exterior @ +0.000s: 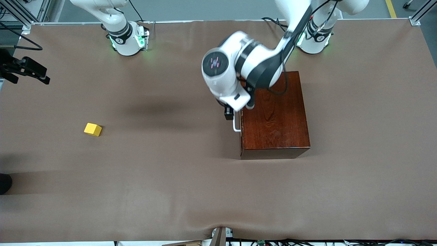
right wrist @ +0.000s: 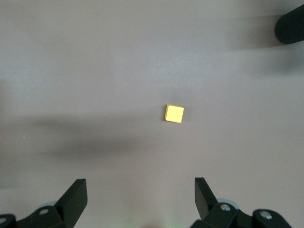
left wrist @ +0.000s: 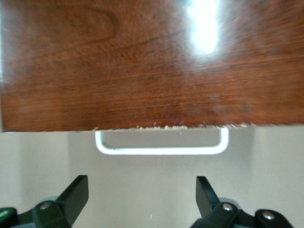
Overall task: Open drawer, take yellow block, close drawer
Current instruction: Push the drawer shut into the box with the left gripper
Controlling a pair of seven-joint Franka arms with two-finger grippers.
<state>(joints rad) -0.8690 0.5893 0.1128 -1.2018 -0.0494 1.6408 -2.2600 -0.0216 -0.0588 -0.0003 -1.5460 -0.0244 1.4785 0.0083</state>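
The dark reddish-brown wooden box [exterior: 275,116] stands toward the left arm's end of the table. Its drawer is shut, and only the white U-shaped handle [exterior: 236,125] sticks out of the box's front. My left gripper [exterior: 229,114] hangs open just in front of the handle, not touching it. In the left wrist view the handle [left wrist: 161,149] lies below the box's top [left wrist: 152,61], past the open left gripper [left wrist: 142,187]. The yellow block [exterior: 93,129] lies on the cloth toward the right arm's end. My right gripper [right wrist: 140,190] is open and empty, high over the block [right wrist: 174,113].
A brown cloth [exterior: 170,177] covers the table. My black right gripper juts in at the right arm's end. A dark round object [exterior: 4,182] sits at that same edge, nearer the front camera; it also shows in the right wrist view [right wrist: 289,26].
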